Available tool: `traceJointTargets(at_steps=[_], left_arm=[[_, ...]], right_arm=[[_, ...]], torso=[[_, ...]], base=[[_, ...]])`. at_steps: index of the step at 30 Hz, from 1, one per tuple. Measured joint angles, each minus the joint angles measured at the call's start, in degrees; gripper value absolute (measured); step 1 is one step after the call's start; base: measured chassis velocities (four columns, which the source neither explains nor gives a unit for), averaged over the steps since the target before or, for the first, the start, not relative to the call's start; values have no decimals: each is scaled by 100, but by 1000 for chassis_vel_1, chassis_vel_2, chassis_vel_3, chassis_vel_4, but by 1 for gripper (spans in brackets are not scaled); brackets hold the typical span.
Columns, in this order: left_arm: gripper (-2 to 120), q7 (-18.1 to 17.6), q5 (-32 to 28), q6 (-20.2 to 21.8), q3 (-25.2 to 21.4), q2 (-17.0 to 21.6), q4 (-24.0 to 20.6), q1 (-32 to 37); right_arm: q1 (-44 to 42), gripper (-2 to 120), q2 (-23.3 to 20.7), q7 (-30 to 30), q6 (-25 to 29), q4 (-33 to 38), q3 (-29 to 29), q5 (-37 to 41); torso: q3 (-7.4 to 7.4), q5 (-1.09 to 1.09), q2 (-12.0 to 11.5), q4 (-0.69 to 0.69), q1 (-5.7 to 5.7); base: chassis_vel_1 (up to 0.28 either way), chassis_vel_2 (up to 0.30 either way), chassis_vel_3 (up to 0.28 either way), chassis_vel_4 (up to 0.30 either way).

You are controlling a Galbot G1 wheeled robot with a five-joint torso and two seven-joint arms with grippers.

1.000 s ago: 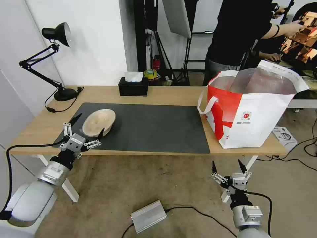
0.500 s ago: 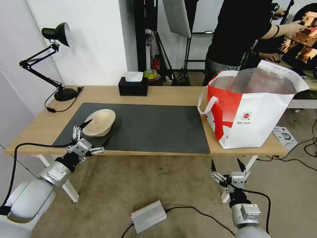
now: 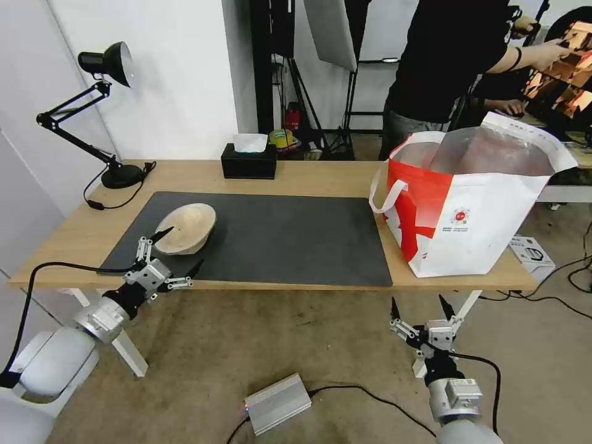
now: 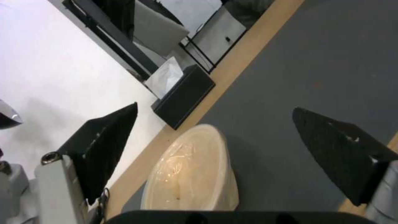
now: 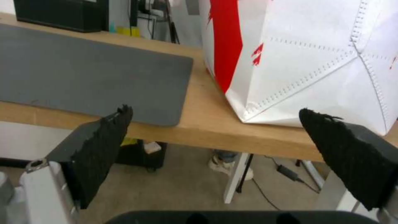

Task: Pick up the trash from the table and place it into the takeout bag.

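Note:
The trash in view is a shallow tan bowl [image 3: 186, 227], lying tilted on the left part of the dark grey mat [image 3: 290, 237] of the table [image 3: 308, 176]. My left gripper [image 3: 182, 250] is open at the bowl's near side, one fingertip by its rim and the other over the mat's front edge. In the left wrist view the bowl [image 4: 195, 174] lies between the spread fingers of the left gripper [image 4: 214, 109], untouched. The white-and-red takeout bag [image 3: 468, 209] stands open at the table's right end. My right gripper [image 3: 417, 301] is open just in front of the table's front edge, with the bag [image 5: 315, 56] ahead of the right gripper [image 5: 215, 110].
A black tissue box [image 3: 248, 161] sits at the back middle and a black desk lamp [image 3: 105, 68] at the back left. A silver box [image 3: 277, 402] with a cable lies on the floor. A person stands behind the bag.
My left gripper has moved down, still open at the bowl. The right gripper has barely moved.

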Motion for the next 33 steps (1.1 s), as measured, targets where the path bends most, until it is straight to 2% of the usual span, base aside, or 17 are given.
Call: traceJointTargets(at_steps=[7, 19, 33], left_arm=[[100, -1, 12, -42, 217, 89, 281, -380], [100, -5, 9, -42, 309, 136, 396, -551], [100, -2, -18, -33, 453, 194, 816, -818]], right_arm=[[-1, 100, 54, -7, -3, -27, -14, -43], [-9, 100, 74, -9, -6, -27, -8, -65], [21, 100, 84, -9, -12, -27, -12, -65]], torso=[[0, 0, 0, 0, 0], [0, 0, 0, 0, 0], [-1, 0, 0, 0, 0]], base=[[0, 0, 0, 0], [0, 0, 0, 0], [0, 0, 0, 0]])
